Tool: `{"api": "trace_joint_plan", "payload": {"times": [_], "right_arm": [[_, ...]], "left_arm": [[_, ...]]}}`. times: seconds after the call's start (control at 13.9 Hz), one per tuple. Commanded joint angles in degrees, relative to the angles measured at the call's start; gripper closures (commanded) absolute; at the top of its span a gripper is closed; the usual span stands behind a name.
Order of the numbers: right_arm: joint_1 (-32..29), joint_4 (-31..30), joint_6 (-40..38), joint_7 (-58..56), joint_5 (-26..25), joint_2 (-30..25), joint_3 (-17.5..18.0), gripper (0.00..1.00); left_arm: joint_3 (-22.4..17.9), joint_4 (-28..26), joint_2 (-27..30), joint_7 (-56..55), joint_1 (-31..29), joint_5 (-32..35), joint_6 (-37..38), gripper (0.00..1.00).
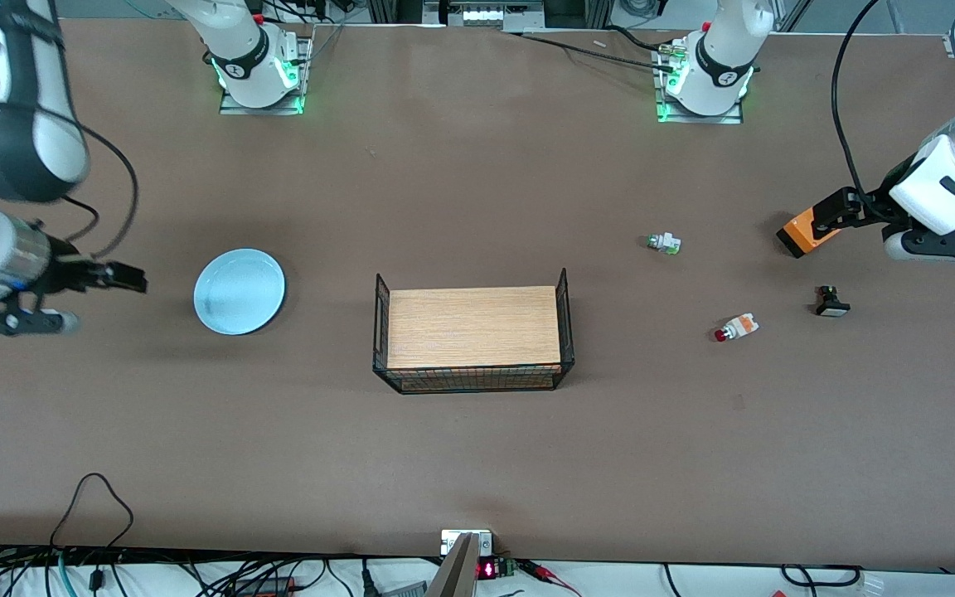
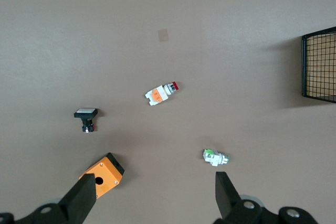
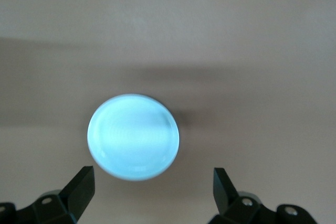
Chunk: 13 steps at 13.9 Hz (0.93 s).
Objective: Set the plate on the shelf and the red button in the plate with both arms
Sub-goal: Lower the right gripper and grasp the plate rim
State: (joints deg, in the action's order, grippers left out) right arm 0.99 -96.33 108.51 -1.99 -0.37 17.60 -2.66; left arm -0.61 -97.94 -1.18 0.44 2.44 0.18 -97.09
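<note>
Nearest the camera, a wire basket (image 1: 472,340) sits mid-table, between the pale-blue plate (image 1: 239,291) beside the right gripper (image 1: 131,278), fingers spread, and the red button (image 1: 735,327) near the left gripper (image 2: 155,195), fingers also spread.

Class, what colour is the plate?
Pale light blue; the plate shows best in the right wrist view.

No text, label or number can be read anywhere.
</note>
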Motion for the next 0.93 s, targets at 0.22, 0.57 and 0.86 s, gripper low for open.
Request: {"api": "trace_joint_plan", "payload": {"times": [0.22,0.57,0.86], "right_arm": [[-1.1,-20.5,24.9,0.1,-0.9,-0.3,0.3,0.0],[-3.2,-29.3,35.6,-0.6,-0.9,2.8,0.4,0.0],[-3.3,-29.5,36.7,-1.3,-0.9,6.0,0.4,0.21]], "left_arm": [[0.0,1.5,-0.5,0.8,-0.1,1.4,1.4,0.0],[0.0,1.5,-0.5,0.8,-0.2,1.4,1.3,0.0],[0.2,1.6,-0.5,0.7,0.3,1.4,1.4,0.0]]}}
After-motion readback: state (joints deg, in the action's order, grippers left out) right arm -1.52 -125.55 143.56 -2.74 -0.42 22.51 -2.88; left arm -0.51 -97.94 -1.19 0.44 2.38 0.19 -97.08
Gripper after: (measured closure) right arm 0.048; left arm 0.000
